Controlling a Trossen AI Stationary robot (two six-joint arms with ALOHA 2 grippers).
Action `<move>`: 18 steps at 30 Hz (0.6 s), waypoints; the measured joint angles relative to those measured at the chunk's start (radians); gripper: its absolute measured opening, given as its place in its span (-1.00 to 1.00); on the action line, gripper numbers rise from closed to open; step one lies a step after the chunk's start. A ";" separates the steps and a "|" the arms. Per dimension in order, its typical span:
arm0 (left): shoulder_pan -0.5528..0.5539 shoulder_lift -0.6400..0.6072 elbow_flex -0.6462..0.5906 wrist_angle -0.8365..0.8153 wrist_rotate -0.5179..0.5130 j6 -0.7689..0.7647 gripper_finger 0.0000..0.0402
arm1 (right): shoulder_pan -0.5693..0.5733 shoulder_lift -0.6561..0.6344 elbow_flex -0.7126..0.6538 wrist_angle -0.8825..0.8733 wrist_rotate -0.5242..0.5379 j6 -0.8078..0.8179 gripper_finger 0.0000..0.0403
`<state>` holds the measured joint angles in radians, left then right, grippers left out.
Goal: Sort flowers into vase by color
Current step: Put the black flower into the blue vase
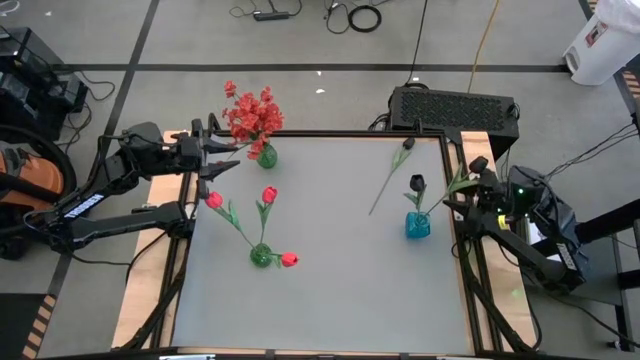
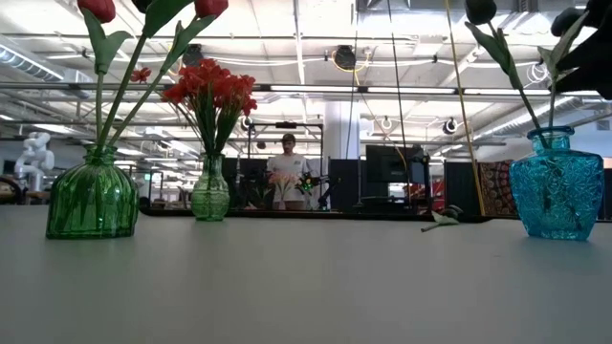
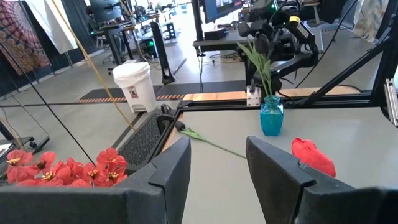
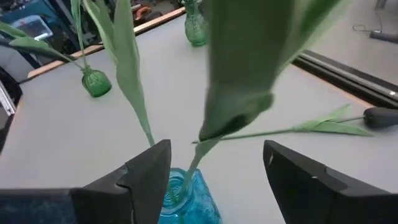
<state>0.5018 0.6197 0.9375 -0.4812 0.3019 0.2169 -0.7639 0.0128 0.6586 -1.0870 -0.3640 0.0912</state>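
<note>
Flowers are mostly sorted: red sprays (image 1: 250, 112) in the far-left green vase (image 1: 266, 156), red tulips (image 1: 268, 194) in the near green vase (image 1: 260, 256), black blooms in the blue vase (image 1: 417, 225). One black flower (image 1: 389, 176) is left lying flat at far right, stem slanting from bud toward table centre, nearer the right gripper (image 1: 470, 192), which is held released over the blue vase. The left gripper (image 1: 222, 160), jaws parted and empty, is parked beside the sprays.

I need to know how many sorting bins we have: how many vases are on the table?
3. A green vase with red sprays stands at the far left corner, a second green vase with red tulips nearer the front, and a blue vase on the right.
</note>
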 joint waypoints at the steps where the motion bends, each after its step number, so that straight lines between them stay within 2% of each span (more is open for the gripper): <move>1: 0.000 0.000 0.000 0.000 0.000 0.000 -0.19 | 0.000 0.000 0.003 -0.001 0.002 -0.008 0.23; 6: 0.000 0.000 0.000 0.000 0.000 0.000 -0.19 | 0.000 0.000 0.079 -0.048 0.048 -0.045 0.23; 12: 0.000 0.000 0.000 0.000 0.000 0.000 -0.19 | 0.000 0.000 0.244 -0.124 0.059 -0.069 0.23; 14: 0.000 0.000 0.000 0.000 0.000 0.000 -0.19 | 0.000 0.000 0.294 -0.117 0.110 -0.070 0.23; 18: 0.000 0.000 0.000 0.000 0.000 0.000 -0.19 | 0.000 0.000 0.372 -0.105 0.307 -0.087 0.18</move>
<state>0.5015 0.6197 0.9375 -0.4811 0.3021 0.2169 -0.7639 0.0128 1.0305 -1.1922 -0.0572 0.0045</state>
